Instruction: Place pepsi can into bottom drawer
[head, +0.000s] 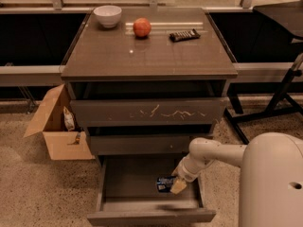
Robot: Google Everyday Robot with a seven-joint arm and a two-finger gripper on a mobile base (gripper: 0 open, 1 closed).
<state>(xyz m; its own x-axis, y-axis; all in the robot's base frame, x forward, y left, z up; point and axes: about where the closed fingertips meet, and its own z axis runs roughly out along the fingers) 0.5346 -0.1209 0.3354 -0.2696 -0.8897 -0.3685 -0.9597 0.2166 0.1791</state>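
The bottom drawer [142, 207] is pulled open at the foot of the cabinet. The pepsi can [164, 184], blue with white markings, is held on its side inside the drawer at the right. My gripper [177, 185] reaches down into the drawer from the right and is right at the can's right end, holding it. The white arm [213, 154] comes in from the lower right.
The cabinet top [147, 51] holds a white bowl [108, 15], an orange fruit [141, 27] and a dark snack bar [184, 34]. The scratched drawer front [149, 112] and the middle drawer [139, 143] are above. An open cardboard box [59, 126] stands on the floor at left.
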